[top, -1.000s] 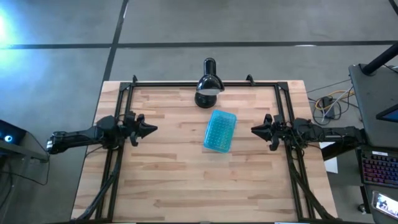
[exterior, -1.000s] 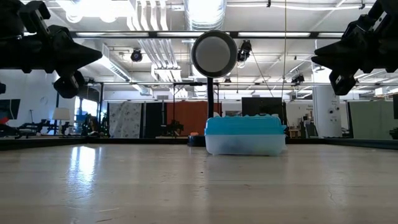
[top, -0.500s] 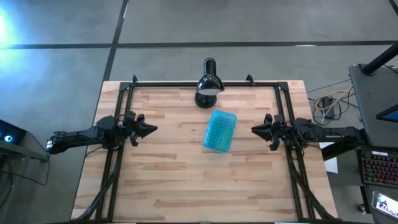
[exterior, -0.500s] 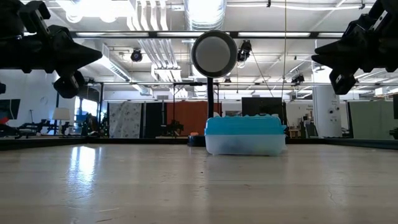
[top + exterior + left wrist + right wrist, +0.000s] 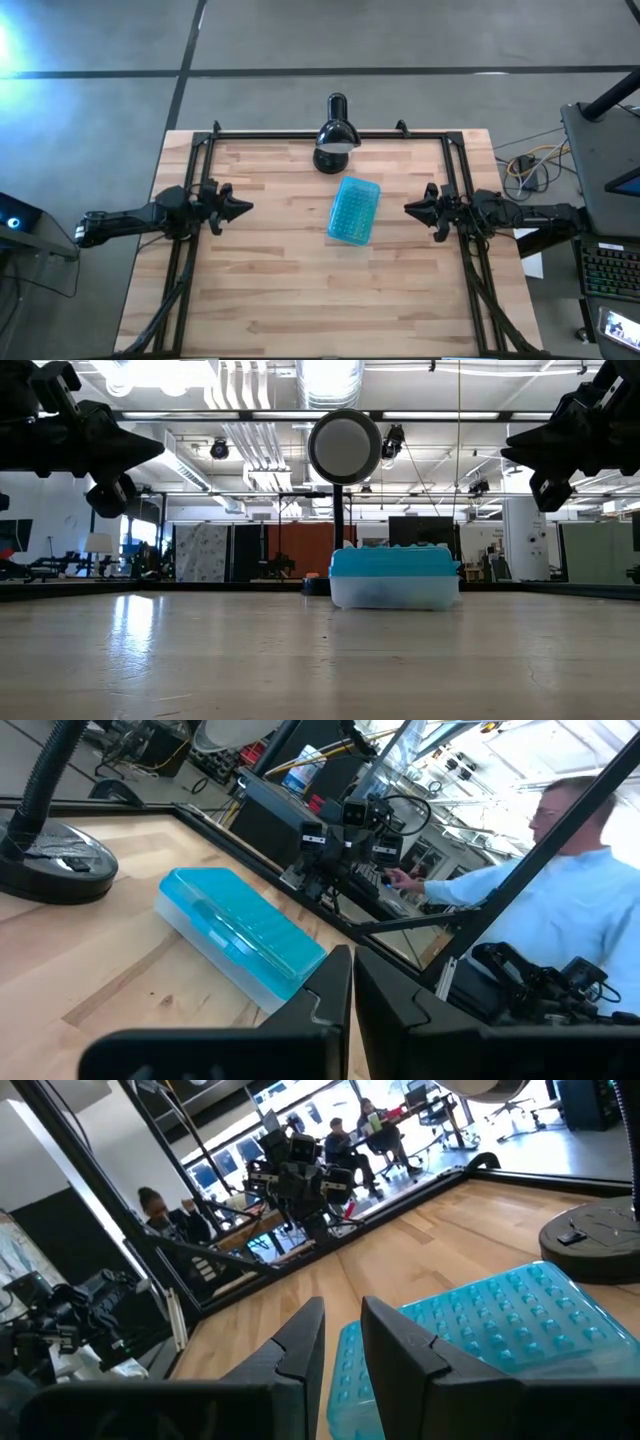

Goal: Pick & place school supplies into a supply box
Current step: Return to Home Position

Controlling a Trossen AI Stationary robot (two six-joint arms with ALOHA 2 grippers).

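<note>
The supply box [image 5: 354,211] lies shut in the middle of the table, turquoise lid on top and clear tray resting flat on the wood [image 5: 394,575]. No pens, pencils or scissors show in any view. My left gripper [image 5: 247,208] hovers over the table's left side with its tip toward the box, shut and empty. My right gripper [image 5: 407,209] mirrors it on the right side, shut and empty. Both hang well above the tabletop in the low view [image 5: 160,450] [image 5: 505,453]. Each wrist view sees the box beyond its fingers [image 5: 240,930] [image 5: 480,1330].
A black desk lamp [image 5: 336,135] stands by the far edge just behind the box, its round head [image 5: 345,447] above it. A black frame [image 5: 300,133] runs along the far, left and right edges. Bare wood [image 5: 320,300] spreads toward the near edge. A person [image 5: 560,910] sits beyond the table.
</note>
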